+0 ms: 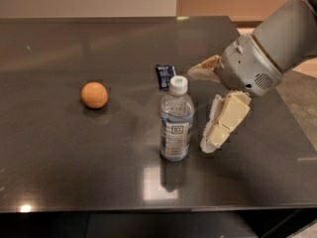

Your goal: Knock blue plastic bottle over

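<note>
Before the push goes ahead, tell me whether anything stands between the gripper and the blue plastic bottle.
Nothing visible does. The gripper hangs close beside the upright blue plastic bottle, only tabletop between them. The dark packet lies behind the bottle; the orange ball lies far on its other side.

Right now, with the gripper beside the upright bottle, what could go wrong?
The gripper, jaws open, hangs beside the upright blue plastic bottle; a low push may slide it instead of tipping it. Once down, it could roll toward the orange ball. A stray sweep could hit the dark packet.
</note>
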Robot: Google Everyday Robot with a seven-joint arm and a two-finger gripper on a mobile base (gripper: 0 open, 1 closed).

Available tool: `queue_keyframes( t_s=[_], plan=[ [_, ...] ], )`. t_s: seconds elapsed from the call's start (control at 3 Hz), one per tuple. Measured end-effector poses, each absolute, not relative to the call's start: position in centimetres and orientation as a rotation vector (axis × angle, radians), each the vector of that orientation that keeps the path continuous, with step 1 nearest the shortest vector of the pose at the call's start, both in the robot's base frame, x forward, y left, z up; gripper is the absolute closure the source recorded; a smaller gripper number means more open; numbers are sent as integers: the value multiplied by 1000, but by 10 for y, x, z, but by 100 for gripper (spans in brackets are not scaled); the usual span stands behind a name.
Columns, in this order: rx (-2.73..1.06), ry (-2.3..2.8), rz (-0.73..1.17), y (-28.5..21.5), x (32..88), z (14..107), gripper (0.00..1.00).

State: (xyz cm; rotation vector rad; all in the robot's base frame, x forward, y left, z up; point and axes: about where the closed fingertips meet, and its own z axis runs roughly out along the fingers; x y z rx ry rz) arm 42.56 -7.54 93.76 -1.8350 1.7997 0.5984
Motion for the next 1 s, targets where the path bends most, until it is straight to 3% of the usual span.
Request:
queue_keyframes(
  t_s=[0.33,0.67,1.0],
  plan=[
    [-1823,1722,693,-57,418,939,0],
    [-1825,1676,740,-43,415,936,17],
    [-1829,1664,761,-36,412,934,41]
  ],
)
